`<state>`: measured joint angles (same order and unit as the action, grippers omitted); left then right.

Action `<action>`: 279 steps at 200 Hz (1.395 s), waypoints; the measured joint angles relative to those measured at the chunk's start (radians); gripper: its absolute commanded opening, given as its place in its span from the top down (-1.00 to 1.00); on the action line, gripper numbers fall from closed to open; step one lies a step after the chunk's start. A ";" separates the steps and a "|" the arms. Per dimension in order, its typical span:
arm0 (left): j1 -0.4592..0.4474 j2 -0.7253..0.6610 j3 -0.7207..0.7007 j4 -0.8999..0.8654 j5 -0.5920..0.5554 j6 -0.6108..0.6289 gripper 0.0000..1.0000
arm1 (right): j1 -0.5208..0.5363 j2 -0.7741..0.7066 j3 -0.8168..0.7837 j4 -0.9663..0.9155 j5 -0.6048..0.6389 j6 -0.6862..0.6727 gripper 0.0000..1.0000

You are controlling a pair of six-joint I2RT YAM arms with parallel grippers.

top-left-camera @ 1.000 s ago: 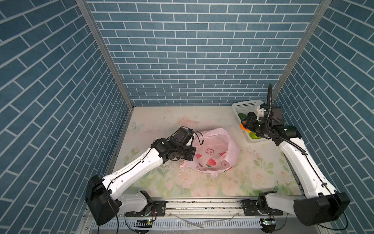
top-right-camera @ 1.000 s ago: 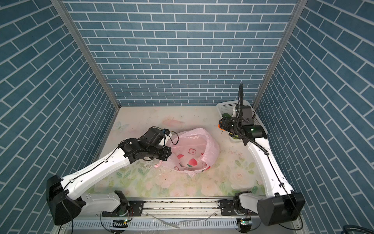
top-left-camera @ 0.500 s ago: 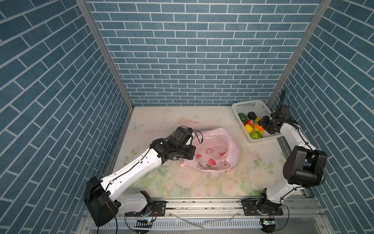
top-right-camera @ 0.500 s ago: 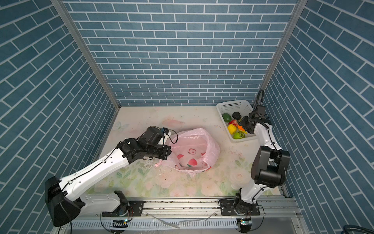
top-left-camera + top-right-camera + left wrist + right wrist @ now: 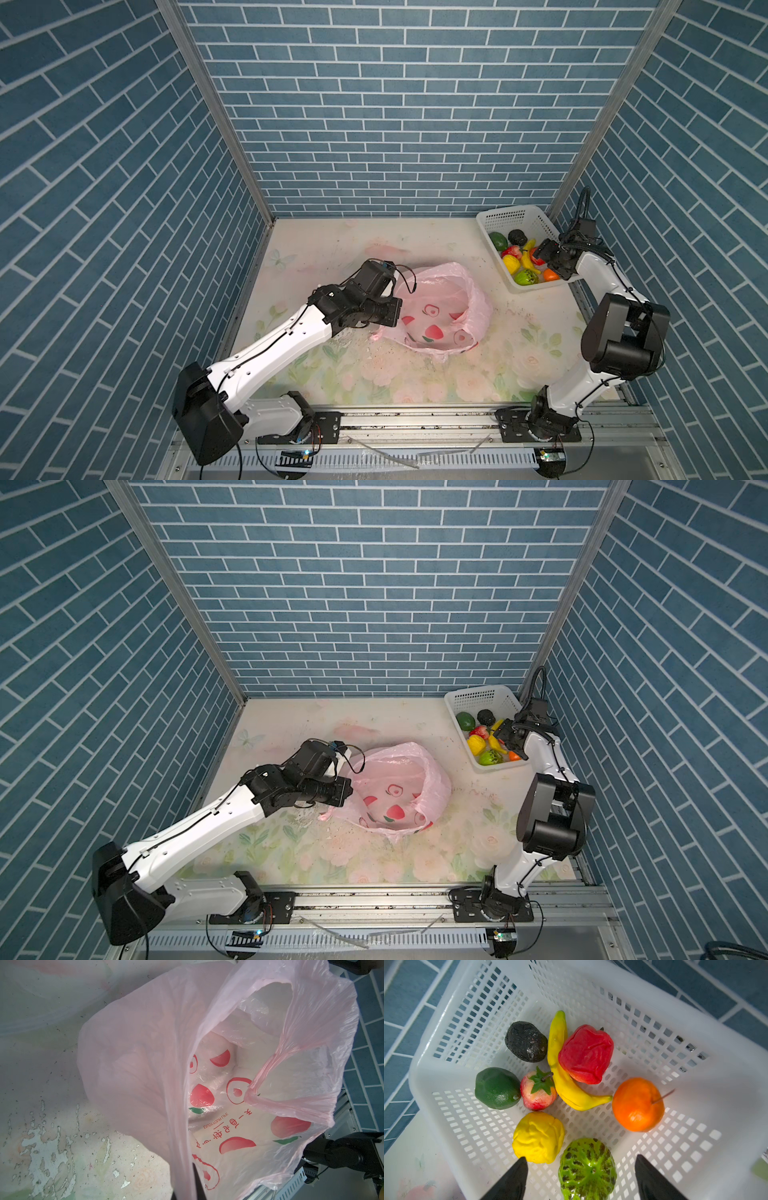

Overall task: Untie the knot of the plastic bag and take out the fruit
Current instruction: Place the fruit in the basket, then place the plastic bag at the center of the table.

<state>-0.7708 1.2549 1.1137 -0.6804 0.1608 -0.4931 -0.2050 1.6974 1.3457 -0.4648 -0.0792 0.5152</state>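
The plastic bag (image 5: 440, 307) lies open at the middle of the counter (image 5: 374, 241); the fruit (image 5: 586, 1054) sits in the white basket (image 5: 737, 1076) at the far right.
The left tool (image 5: 395, 312) is almost hidden under the pink film; only one dark finger (image 5: 196, 1184) shows, closed on the bag's rim. The film is thin, crinkled and translucent, with red prints; one loop handle (image 5: 268, 1068) is twisted to a strand. The right tool (image 5: 580, 1158) stands wide and empty over the basket.
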 measured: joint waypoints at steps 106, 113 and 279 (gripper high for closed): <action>0.105 0.025 -0.017 0.138 -0.074 0.017 1.00 | 0.049 -0.264 -0.143 0.008 -0.079 0.012 -0.61; 0.121 0.036 -0.017 0.158 -0.077 0.021 1.00 | 0.060 -0.282 -0.160 0.005 -0.084 0.013 -0.61; 0.391 0.297 0.102 0.402 0.010 0.159 -0.55 | 0.347 -0.460 -0.330 -0.049 -0.105 0.056 -0.63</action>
<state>-0.3798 1.5520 1.2160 -0.2787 0.1711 -0.3344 0.1417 1.2373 1.0153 -0.5137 -0.1841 0.5713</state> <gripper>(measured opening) 0.633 0.810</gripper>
